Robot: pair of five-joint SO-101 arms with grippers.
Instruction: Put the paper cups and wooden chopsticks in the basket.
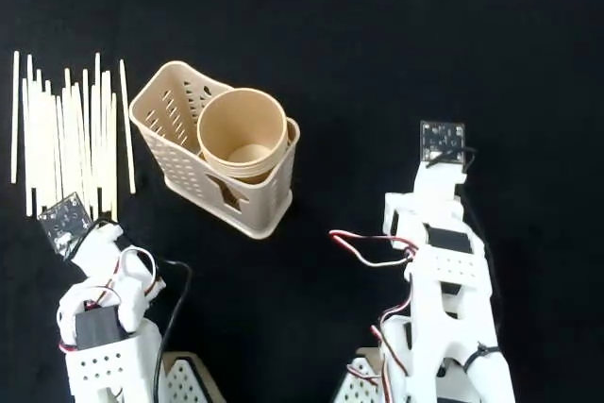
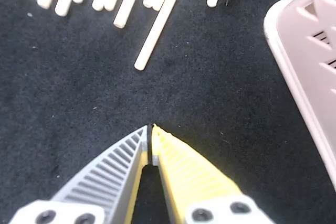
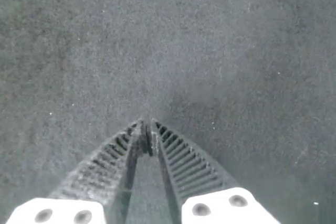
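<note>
Since the cups (image 1: 242, 125) sat in the basket (image 1: 189, 181), only chopsticks (image 1: 66, 139) were left out. The left claw (image 2: 151, 128), closed and empty near them, needed to open and straddle one stick. The right claw (image 3: 145, 125) was likewise closed, holding nothing.

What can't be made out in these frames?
Cup count: high view, the cups nest and the basket wall hides their sides.
Chopstick count: high view, the chopsticks overlap and the left arm covers some ends.
Left wrist view: the top edge cuts off the chopsticks, the right edge the basket.
</note>
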